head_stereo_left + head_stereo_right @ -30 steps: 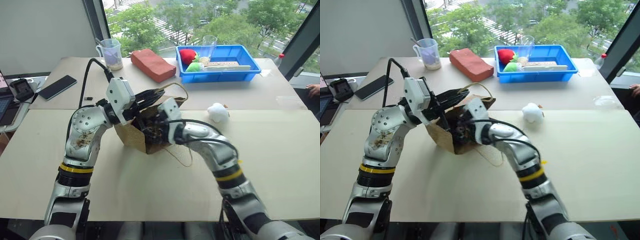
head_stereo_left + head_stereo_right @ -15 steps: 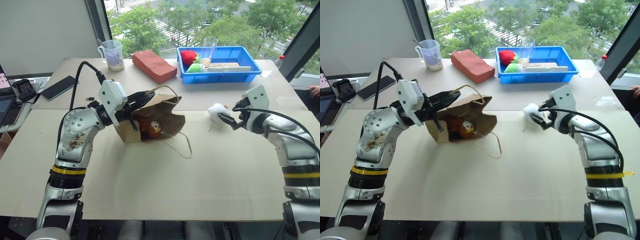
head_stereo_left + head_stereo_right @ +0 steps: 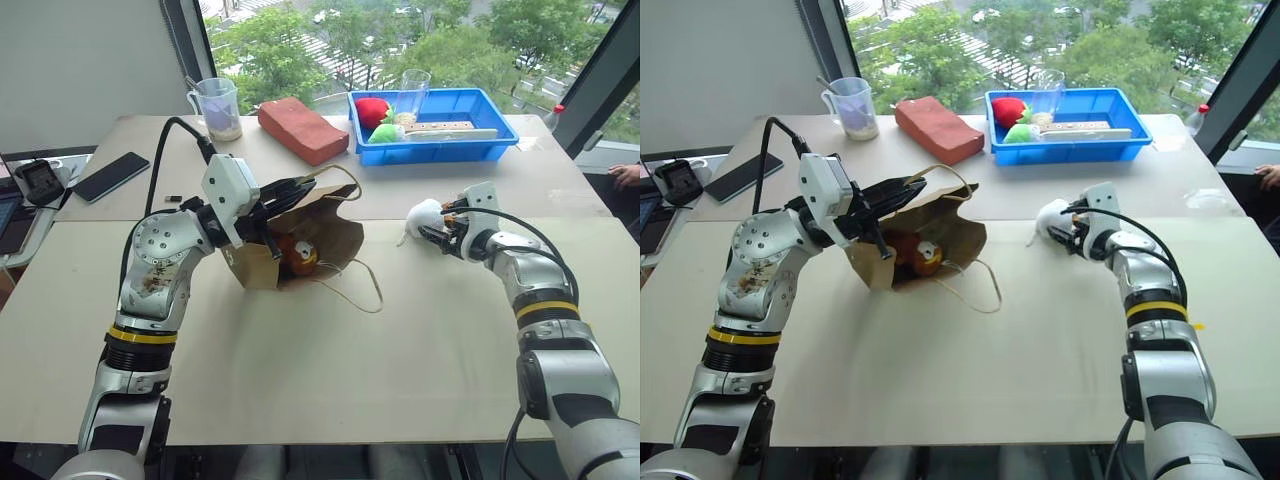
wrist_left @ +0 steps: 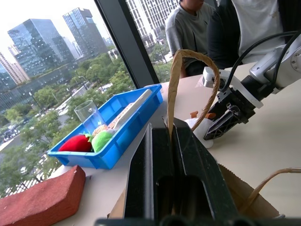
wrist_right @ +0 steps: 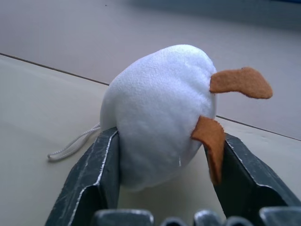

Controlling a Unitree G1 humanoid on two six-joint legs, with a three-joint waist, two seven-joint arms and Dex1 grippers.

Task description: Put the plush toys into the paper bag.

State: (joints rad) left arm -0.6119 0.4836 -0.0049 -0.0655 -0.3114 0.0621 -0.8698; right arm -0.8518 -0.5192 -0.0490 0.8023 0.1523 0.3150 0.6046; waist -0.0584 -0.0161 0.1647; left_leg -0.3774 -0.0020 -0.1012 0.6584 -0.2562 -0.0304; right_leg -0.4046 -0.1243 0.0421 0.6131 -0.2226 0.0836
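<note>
The paper bag lies on its side mid-table, its mouth held up by my left gripper, which is shut on the bag's upper edge by a cord handle. Inside the mouth sits the brown-orange monkey plush toy. To the right, the white plush toy rests on the table. My right gripper has it between its fingers. In the right wrist view both fingers press the sides of the white toy, beside its orange felt bits.
A blue bin at the back holds a red plush, a green plush and a glass. A reddish brick block, a measuring cup and a phone lie behind and left. A person sits beyond the table.
My right arm came out of the bag, leaving the monkey inside, and swung right to the white toy. Its fingers have since closed in against the toy. The left gripper held still.
</note>
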